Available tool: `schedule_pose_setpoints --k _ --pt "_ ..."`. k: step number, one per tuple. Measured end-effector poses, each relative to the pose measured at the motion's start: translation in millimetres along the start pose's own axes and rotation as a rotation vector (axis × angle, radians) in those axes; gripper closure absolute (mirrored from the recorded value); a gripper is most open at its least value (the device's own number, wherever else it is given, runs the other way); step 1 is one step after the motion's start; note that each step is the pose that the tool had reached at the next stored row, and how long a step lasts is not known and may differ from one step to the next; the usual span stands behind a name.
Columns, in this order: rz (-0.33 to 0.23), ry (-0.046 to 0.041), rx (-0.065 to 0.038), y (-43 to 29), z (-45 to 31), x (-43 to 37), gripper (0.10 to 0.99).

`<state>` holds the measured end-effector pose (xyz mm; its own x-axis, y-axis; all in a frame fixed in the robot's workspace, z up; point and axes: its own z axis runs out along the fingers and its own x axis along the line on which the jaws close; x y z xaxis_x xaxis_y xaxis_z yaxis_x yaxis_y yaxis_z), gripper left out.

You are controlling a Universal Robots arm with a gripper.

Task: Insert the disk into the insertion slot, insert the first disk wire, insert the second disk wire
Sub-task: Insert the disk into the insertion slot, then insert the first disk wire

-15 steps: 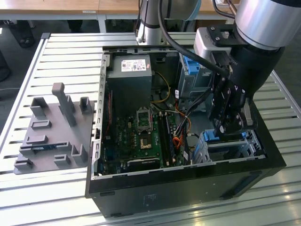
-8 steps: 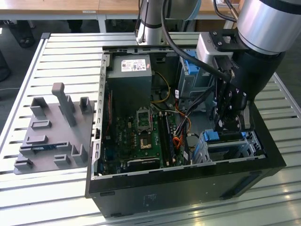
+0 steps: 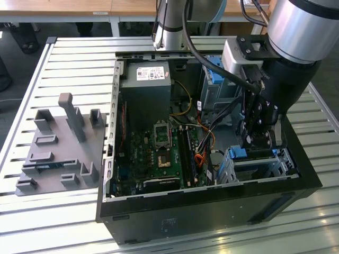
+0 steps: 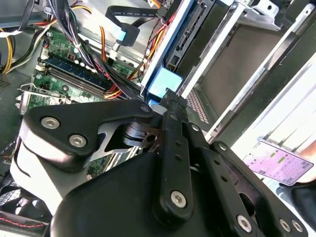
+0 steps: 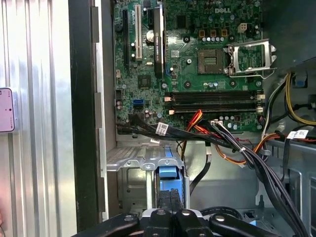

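**rigwatcher:** ok, where are the fingers [image 5: 165,200] at right now?

**benchrat:** Pressed together, no gap that I can see in both wrist views. The gripper [image 5: 170,197] has its tips right up against the bright blue end of the disk [image 5: 168,173]. Can't tell if they're pinching any of that plastic or just touching it.

**rigwatcher:** and the disk itself?

**benchrat:** It sits in the insertion slot [image 5: 131,159], the low perforated grey cage. In the exterior view that's the lower right of the frame, in a corner of the open PC case [image 3: 212,211], with the blue carrier showing just under the arm's wrist. The second wrist view has the disk edge-on, with the cage wall just beside it.

**rigwatcher:** wires?

**benchrat:** A black flat cable [image 4: 126,34] with a blue plug hangs free, apart from the disk. A bundle of black, orange and red cables [image 5: 232,143] runs between the cage and the motherboard [image 5: 197,59].

**rigwatcher:** rest of the scene?

**benchrat:** The power supply [image 3: 145,92] is upper middle in the exterior view. The taller cage [image 3: 214,84] with its blue latch is further right, behind the arm. A grey fixture plate [image 3: 58,153] with upright pegs lies at the frame's left on the slatted metal table [image 3: 69,63]. There's also a pink-screened phone [image 5: 6,109] outside the case.
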<state>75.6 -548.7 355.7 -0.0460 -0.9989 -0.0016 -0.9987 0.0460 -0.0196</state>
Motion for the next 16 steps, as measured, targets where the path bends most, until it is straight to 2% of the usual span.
schedule_pose_setpoints --k 10,16 --pt "0.0 -0.0002 0.0 -2.9 1.2 -0.2 0.98" --pt "0.0 -0.0001 0.0 -11.8 1.3 -0.6 0.98"
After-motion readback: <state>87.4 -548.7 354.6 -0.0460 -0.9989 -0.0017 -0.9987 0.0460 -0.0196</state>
